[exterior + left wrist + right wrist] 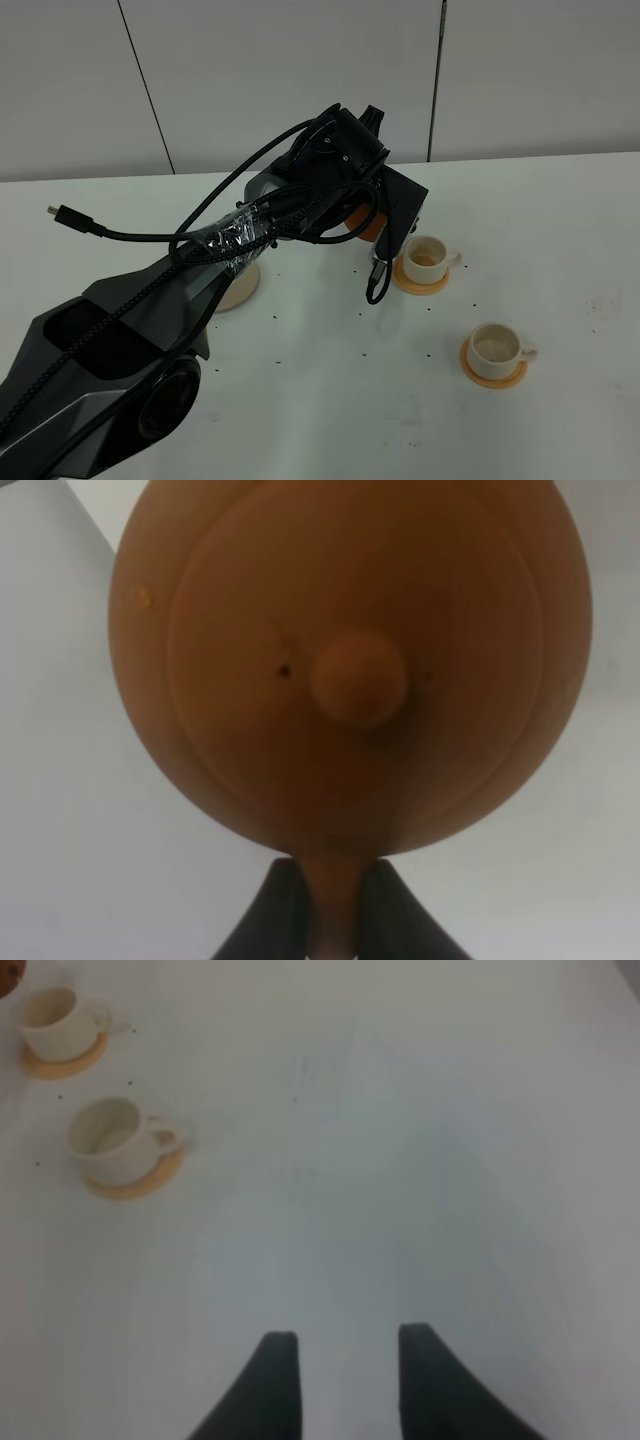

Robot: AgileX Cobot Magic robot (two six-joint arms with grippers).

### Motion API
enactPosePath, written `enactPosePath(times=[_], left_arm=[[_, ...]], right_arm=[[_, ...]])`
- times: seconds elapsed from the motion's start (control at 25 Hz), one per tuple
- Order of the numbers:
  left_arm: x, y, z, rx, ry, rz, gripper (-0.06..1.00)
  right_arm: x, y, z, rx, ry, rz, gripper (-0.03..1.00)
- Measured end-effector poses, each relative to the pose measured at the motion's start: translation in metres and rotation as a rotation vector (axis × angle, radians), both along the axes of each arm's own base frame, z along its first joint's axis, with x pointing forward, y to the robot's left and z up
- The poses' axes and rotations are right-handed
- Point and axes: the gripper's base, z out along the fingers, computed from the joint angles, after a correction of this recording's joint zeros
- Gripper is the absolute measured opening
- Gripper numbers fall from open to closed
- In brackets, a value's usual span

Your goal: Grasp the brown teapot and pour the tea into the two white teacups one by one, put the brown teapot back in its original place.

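Over the white table (560, 220), the brown teapot (350, 660) is held just beside the farther white teacup (428, 255), away from the pale saucer (240, 288); the left pincer (335, 885) is clenched on its loop handle. The right pincer (345, 1345) gapes released above bare table, well apart from both teacups (110, 1140)

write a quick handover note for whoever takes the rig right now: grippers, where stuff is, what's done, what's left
Left gripper: shut on the brown teapot by its handle, held off its saucer beside the far teacup.
Right gripper: open, empty, over bare table.
Near teacup: on its orange coaster, as is the far one.
Beige saucer: bare, partly behind the arm.
Done: teapot picked up. Tea in either cup: cannot tell.
Left: finish pouring into both cups, then set the teapot back on the saucer.
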Motion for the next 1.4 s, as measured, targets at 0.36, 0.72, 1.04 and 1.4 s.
enactPosePath(times=[0.36, 0.72, 1.04, 1.4], left_arm=[[-0.003, -0.006, 0.003, 0.029, -0.041, -0.001, 0.17], [-0.007, -0.011, 0.004, 0.046, -0.052, -0.006, 0.17], [-0.008, -0.012, 0.004, 0.05, -0.057, -0.009, 0.17], [-0.008, -0.013, 0.004, 0.049, -0.057, -0.009, 0.17]], right_arm=[[0.0, 0.0, 0.0, -0.004, 0.0, -0.002, 0.24], [0.0, -0.001, 0.0, -0.013, 0.001, -0.007, 0.24], [0.0, -0.002, 0.0, -0.022, 0.001, -0.013, 0.24], [0.0, -0.002, 0.0, -0.023, 0.001, -0.013, 0.24]])
